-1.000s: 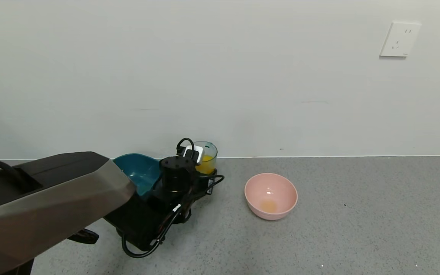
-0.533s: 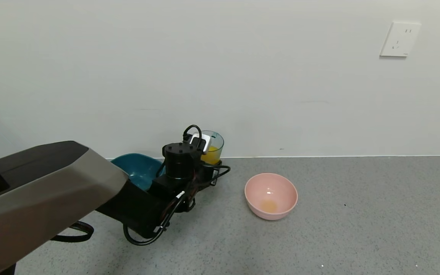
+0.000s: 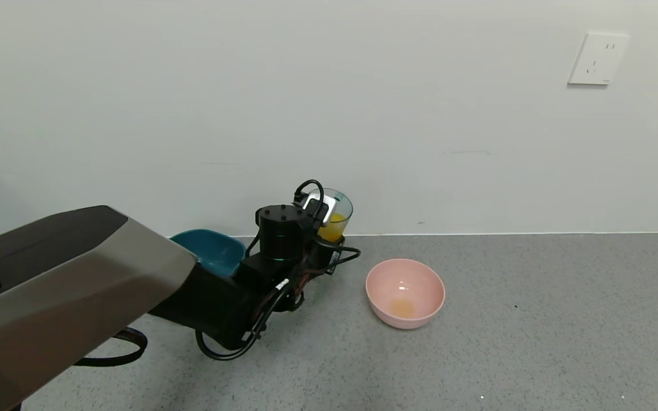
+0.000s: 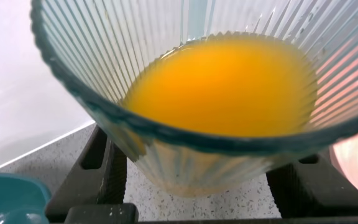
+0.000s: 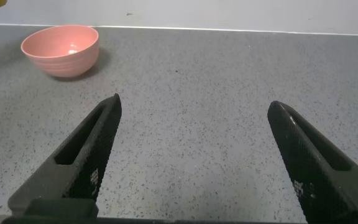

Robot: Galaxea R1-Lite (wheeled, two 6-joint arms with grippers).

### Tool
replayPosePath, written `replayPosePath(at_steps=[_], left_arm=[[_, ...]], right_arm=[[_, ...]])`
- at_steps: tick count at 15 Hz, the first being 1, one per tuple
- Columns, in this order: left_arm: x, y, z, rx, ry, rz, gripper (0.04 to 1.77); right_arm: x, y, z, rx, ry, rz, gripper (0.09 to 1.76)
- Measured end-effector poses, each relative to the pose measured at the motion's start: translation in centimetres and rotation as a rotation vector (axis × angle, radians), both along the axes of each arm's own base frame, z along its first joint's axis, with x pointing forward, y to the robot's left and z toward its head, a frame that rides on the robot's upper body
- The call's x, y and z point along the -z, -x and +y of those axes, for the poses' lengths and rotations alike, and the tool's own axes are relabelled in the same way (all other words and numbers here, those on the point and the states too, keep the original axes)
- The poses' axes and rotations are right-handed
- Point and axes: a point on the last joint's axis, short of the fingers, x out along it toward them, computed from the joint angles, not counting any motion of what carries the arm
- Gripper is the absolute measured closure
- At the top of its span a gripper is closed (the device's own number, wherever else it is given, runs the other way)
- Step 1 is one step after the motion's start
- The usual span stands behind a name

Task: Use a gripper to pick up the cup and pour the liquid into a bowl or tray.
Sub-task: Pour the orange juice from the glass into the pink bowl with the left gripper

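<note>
the left gripper (image 3: 329,251), clamped on the upright cup (image 3: 336,220), had the bowl (image 3: 405,293) at its four o'clock; the right gripper (image 5: 194,155) hung apart, idle.

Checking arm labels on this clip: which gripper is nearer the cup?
Left. The left gripper is shut on the cup, carrying it beside the pink bowl. The right gripper hangs open over bare floor, away from the cup.
</note>
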Motion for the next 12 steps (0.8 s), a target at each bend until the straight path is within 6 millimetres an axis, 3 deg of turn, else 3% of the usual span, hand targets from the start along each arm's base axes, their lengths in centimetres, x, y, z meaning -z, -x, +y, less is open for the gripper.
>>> replayPosePath(at_steps=[12], left_arm=[[1.1,0.5,-2.0,0.07,-0.137,0.015,0.55]], right_arm=[[0.0,0.0,0.0,0.0,0.0,0.0,0.14]])
